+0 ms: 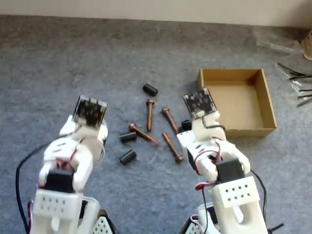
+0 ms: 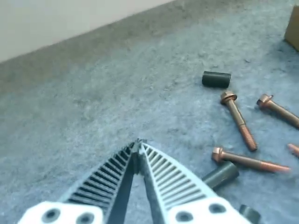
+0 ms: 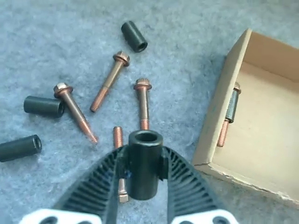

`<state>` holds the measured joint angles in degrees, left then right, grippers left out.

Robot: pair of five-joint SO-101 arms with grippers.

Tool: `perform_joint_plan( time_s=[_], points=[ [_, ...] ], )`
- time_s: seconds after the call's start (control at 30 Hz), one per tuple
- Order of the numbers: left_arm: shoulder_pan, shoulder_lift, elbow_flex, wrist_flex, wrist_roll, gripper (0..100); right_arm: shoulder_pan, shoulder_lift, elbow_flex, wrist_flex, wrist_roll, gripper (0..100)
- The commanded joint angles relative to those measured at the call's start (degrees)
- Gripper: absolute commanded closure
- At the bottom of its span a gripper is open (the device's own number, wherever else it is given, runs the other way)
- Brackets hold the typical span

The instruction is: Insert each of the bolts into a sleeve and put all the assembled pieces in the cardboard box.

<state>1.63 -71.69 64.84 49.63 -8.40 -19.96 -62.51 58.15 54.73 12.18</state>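
One sleeved bolt point(image 3: 230, 108) lies in the cardboard box point(image 3: 268, 123) in the right wrist view; right gripper point(image 3: 142, 153) clamps a sleeve point(image 3: 145, 172), left gripper point(image 2: 139, 143) closed.

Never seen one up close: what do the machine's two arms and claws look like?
The left arm and right arm are blocky white plastic shells with black motors between them and thin red and black wires looping past the joints. The left gripper and right gripper have black, ribbed, wedge-shaped fingers on white bases.
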Motion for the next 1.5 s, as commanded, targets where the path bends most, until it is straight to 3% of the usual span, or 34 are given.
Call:
perform_joint_plan(
  time_s=[0.0,0.43,0.83,1.03,1.13,1.27,1.47],
  points=[
    [1.3,13.9,-11.0,-1.4,2.6,99,4.0,-3.5,0.7,-1.8,-0.4,99.4],
    [11.5,47.7,-33.5,-1.9,5.6,99,7.5,-3.9,2.5,-3.9,-3.3,99.4],
    [14.8,70.0,-49.1,-1.9,23.9,99,7.2,-4.0,5.3,-5.4,-3.3,99.4],
    [15.6,77.1,-53.7,-1.9,29.5,99,5.2,-4.0,7.0,-6.5,-3.3,99.4],
    [16.7,79.8,-55.9,-1.8,29.8,98,4.7,-4.0,7.1,-6.5,-3.1,99.4],
    [18.2,82.8,-58.0,-1.9,30.0,88,4.6,-4.0,7.2,-6.5,-3.0,99.4],
    [18.2,87.3,-61.6,-2.1,30.0,90,4.6,-4.0,7.2,-6.4,-3.0,99.4]
  ],
)
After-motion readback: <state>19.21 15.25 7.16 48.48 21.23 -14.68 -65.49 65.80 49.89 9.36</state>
